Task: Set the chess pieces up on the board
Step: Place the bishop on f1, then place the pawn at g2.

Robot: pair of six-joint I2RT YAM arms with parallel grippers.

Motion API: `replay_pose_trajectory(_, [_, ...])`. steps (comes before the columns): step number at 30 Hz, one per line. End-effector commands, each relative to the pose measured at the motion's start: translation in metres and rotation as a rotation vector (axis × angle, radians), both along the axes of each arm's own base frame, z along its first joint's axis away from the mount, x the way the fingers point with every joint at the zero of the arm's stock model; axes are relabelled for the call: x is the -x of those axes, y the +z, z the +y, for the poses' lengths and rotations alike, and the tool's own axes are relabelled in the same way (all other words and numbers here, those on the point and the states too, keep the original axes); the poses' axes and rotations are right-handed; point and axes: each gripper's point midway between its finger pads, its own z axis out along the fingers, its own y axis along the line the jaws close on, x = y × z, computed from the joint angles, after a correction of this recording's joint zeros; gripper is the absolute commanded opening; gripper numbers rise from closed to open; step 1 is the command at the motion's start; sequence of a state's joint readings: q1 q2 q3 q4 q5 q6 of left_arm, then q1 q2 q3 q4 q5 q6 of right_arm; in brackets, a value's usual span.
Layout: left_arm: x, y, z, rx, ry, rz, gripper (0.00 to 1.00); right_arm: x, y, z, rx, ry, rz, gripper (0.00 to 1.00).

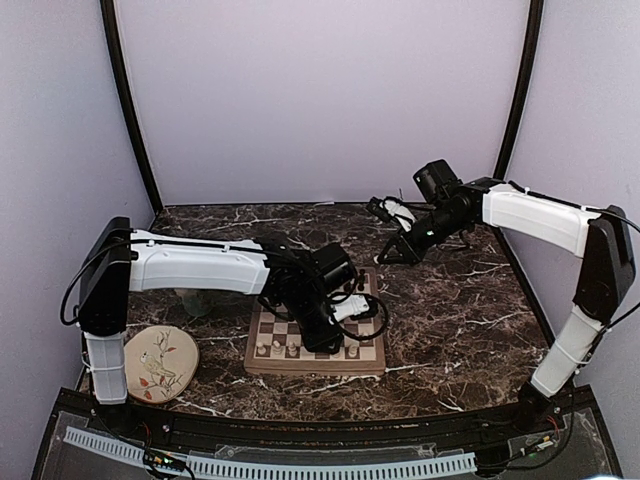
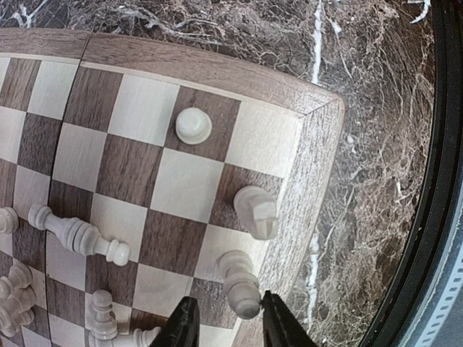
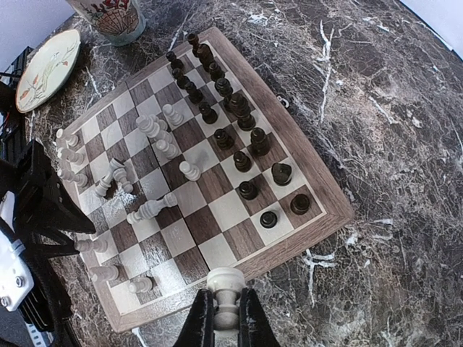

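The board [image 1: 310, 365] lies at the table's front centre. In the right wrist view the board [image 3: 311, 155] has dark pieces [image 3: 224, 108] in two rows along its far right side. Cream pieces are scattered on the left, and one [image 3: 148, 210] lies flat. My right gripper [image 3: 226, 325] is shut on a cream piece [image 3: 226, 285], held above the table just off the board's right edge. My left gripper [image 2: 226, 322] is open low over the board's corner [image 2: 217, 69]. It straddles a standing cream piece [image 2: 242, 285] that touches the right finger. A knight [image 2: 257, 210] and a pawn [image 2: 193, 124] stand nearby.
A round bird-patterned plate [image 1: 160, 362] lies left of the board, and a mug [image 3: 108, 18] stands behind it. The left arm [image 3: 36, 210] reaches over the board's cream side. A fallen cream piece [image 2: 79, 235] lies on the board. Purple walls enclose the marble table.
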State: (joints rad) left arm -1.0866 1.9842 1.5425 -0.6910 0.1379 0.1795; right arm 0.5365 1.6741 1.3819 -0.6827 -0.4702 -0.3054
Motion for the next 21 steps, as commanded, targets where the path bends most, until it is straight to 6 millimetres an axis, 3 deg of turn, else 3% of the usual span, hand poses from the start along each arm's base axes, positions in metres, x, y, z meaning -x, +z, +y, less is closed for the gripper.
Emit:
replay_pose_trajectory(1, [-0.002,0.024,-0.001,0.029,0.002,-0.031,0.35,0.002,0.003,0.003,-0.009,0.029,-0.008,0.0])
replay_pose_trajectory(7, [-0.004,0.081,0.012,0.134,0.009,-0.14,0.45,0.007,-0.001,0.01,0.036,0.076,-0.018,0.0])
replay_pose_trajectory(11, [-0.022,0.125,0.031,0.278,0.062,-0.289,0.49,0.015,-0.008,0.021,0.104,0.137,-0.035,0.0])
replay_pose_trajectory(18, [-0.088,0.17,0.1,0.476,0.307,-0.438,0.49,0.046,-0.039,0.051,0.272,0.312,-0.005,0.0])
replay_pose_trajectory(21, [-0.121,0.173,0.13,0.527,0.449,-0.503,0.49,0.058,-0.053,0.061,0.333,0.368,0.003,0.0])
